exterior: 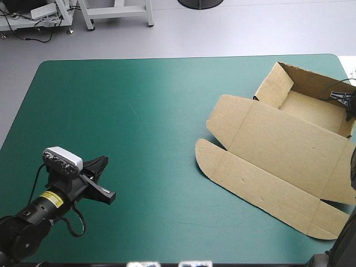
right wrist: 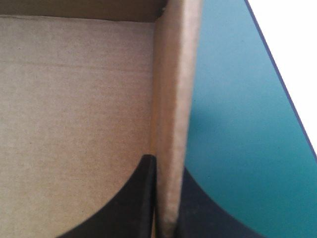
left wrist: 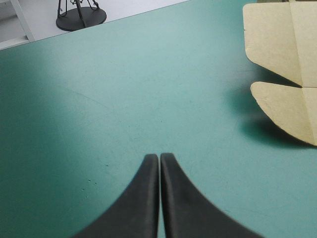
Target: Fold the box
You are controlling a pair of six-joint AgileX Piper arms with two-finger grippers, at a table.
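Observation:
The brown box (exterior: 278,150) lies at the table's right side. Its far part is an open tray with walls raised, and its lid lies flat toward the front with rounded flaps spread. My right gripper (exterior: 345,103) is at the tray's right wall. In the right wrist view that gripper (right wrist: 166,163) is shut on the upright wall (right wrist: 173,89), one black finger inside over the tray floor (right wrist: 74,99), the other outside. My left gripper (exterior: 100,164) hovers at the front left, far from the box. It is shut (left wrist: 159,157) on nothing, with the lid's flap (left wrist: 287,111) ahead to one side.
The table's right edge (right wrist: 277,89) runs close beside the gripped wall, with pale floor beyond it. Bare teal-green cover (exterior: 144,122) stretches between my left gripper and the box.

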